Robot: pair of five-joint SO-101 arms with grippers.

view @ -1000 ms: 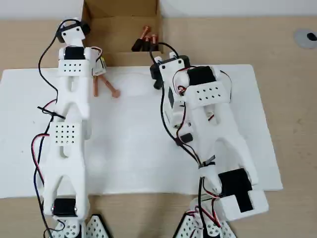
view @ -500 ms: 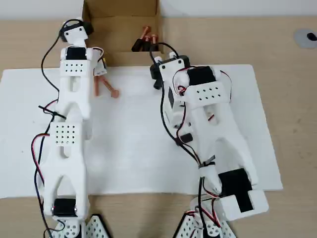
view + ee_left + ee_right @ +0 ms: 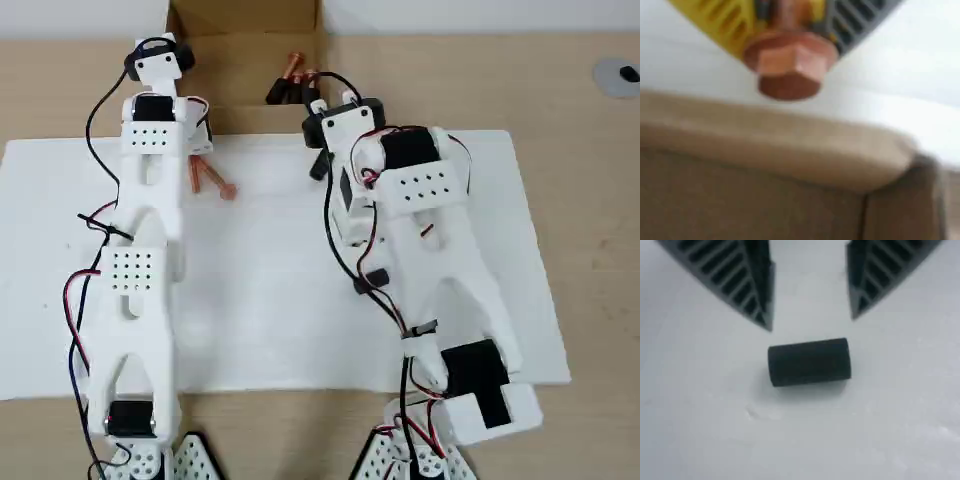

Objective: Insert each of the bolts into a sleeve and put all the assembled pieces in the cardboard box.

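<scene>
The black sleeve (image 3: pixel 808 362) lies on its side mid-frame in the right wrist view, just below the parted fingers of the right gripper (image 3: pixel 810 317). It is judged light, stiff and apt to roll, best pinched across its barrel. A copper bolt (image 3: pixel 789 65) (hard, smooth) is clamped by its shank in the left gripper (image 3: pixel 790 12). A loose bolt (image 3: pixel 215 182) lies upper left in the high view, near the cardboard box (image 3: pixel 245 60).
</scene>
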